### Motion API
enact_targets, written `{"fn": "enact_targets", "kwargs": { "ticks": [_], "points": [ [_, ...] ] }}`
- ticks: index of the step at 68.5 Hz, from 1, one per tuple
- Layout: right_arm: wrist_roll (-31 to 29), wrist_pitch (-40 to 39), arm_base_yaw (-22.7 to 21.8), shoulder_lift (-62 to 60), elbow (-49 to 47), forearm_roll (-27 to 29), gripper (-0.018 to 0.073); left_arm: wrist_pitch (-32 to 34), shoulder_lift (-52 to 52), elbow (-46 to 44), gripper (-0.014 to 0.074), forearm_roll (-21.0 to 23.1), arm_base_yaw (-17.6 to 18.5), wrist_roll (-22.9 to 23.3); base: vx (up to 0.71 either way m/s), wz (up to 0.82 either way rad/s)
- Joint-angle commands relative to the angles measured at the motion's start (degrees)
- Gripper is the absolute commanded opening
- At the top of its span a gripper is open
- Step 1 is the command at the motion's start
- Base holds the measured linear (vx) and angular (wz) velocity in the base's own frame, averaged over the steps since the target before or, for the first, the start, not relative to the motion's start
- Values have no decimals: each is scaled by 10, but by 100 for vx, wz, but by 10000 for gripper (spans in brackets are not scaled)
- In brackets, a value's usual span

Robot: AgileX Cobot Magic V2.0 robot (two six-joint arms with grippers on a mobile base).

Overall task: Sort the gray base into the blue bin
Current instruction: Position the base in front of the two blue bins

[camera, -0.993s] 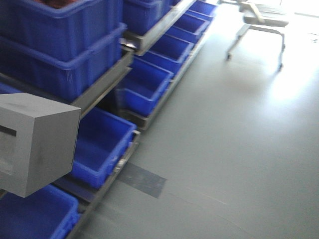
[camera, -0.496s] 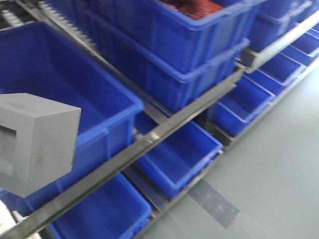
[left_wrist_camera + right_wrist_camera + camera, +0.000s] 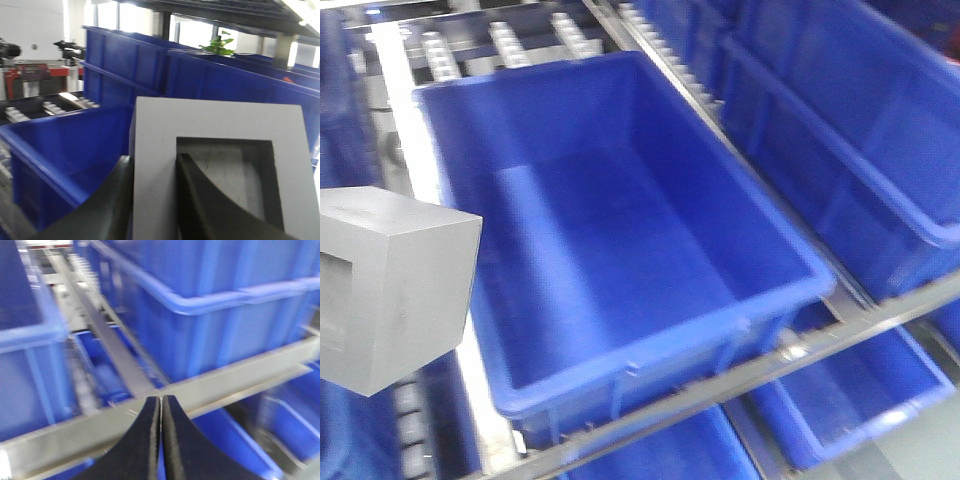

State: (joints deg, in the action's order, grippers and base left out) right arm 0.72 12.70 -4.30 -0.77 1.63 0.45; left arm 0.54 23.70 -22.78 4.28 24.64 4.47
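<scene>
The gray base (image 3: 395,285) is a matte gray block held up at the left edge of the front view, left of and above the near corner of the blue bin (image 3: 620,260). The bin is large, deep and holds nothing, resting on a roller shelf. In the left wrist view my left gripper (image 3: 152,162) is shut on the gray base (image 3: 155,150): one finger is outside its left wall, the other is in the square recess. The blue bin's wall (image 3: 45,155) lies to its left. My right gripper (image 3: 160,402) is shut on nothing, over a metal shelf rail (image 3: 100,425).
More blue crates (image 3: 860,120) stand on the shelf to the right, and lower crates (image 3: 860,400) sit under the metal rail (image 3: 800,355). Conveyor rollers (image 3: 500,40) run behind the bin. Tall blue crates (image 3: 215,75) rise behind the base in the left wrist view.
The front view has swung left from the floor and lower crates to the empty blue bin on the roller shelf. The gray base has kept its place in the view.
</scene>
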Motion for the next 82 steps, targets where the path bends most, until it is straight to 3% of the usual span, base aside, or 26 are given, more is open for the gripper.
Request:
{"fn": "enact_targets", "kwargs": {
  "ticks": [1, 82],
  "points": [
    [-7, -43, -3, -5, 1, -5, -5, 63, 0, -18, 2, 3, 3, 3, 12, 51],
    [-7, -43, -3, -5, 1, -5, -5, 63, 0, -18, 2, 3, 3, 3, 6, 28]
  ]
}}
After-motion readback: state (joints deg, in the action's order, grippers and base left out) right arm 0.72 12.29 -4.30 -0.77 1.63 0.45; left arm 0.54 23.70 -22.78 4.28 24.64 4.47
